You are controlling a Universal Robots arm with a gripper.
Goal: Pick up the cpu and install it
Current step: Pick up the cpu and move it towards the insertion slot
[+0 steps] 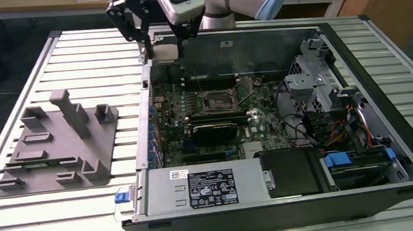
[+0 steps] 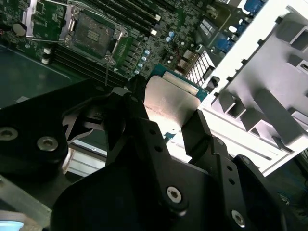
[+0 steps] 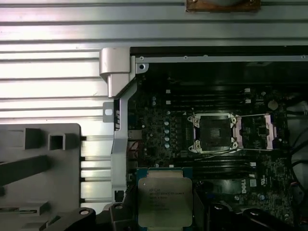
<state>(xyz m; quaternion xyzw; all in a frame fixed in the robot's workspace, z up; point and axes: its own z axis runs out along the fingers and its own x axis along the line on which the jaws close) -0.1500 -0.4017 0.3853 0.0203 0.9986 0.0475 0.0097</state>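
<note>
The cpu (image 1: pixel 165 51), a flat square chip with a silver top, hangs in the air with my gripper (image 1: pixel 164 46) shut on its edges. It is above the open computer case's back corner on the exterior view's left. The first wrist view shows the cpu (image 3: pixel 164 201) face on between the black fingers (image 3: pixel 118 211), and in the second wrist view the chip (image 2: pixel 168 101) sits between them too. The motherboard socket (image 1: pixel 215 99) lies open with its retention frame (image 3: pixel 257 131) flipped aside, lower and off to one side of the chip. Its dark centre (image 3: pixel 215 133) is bare.
A grey moulded fixture (image 1: pixel 55 142) with posts and slots lies on the slatted table at the exterior view's left. Inside the case stand a black finned block (image 1: pixel 215 130), a power supply (image 1: pixel 204 187), drive cages and cable bundles (image 1: pixel 330 117). The case wall (image 1: pixel 147 98) rises beside the gripper.
</note>
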